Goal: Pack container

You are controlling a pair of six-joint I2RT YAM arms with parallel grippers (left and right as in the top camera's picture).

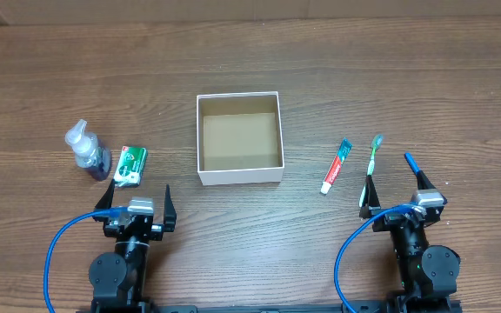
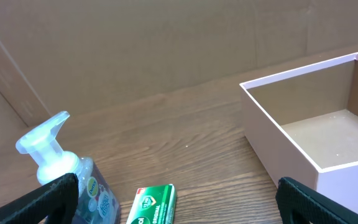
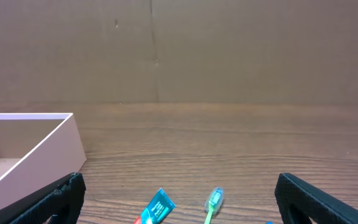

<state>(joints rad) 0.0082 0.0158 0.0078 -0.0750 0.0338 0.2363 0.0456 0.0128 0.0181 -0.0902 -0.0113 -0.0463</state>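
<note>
The container (image 1: 239, 176), a square white-walled box with a brown inside, sits empty at the table's middle; it also shows in the left wrist view (image 2: 272, 127) and the right wrist view (image 3: 64, 140). A pump bottle (image 1: 88, 155) (image 2: 73, 177) and a green soap box (image 1: 130, 166) (image 2: 152, 205) lie left of it. A toothpaste tube (image 1: 336, 166) (image 3: 156, 208) and a green toothbrush (image 1: 373, 156) (image 3: 212, 202) lie right of it. My left gripper (image 1: 136, 200) is open and empty, near the soap box. My right gripper (image 1: 396, 193) is open and empty, near the toothbrush.
A blue object (image 1: 411, 163) lies just right of the toothbrush, by the right gripper's finger. A cardboard wall (image 3: 179, 50) stands along the table's far edge.
</note>
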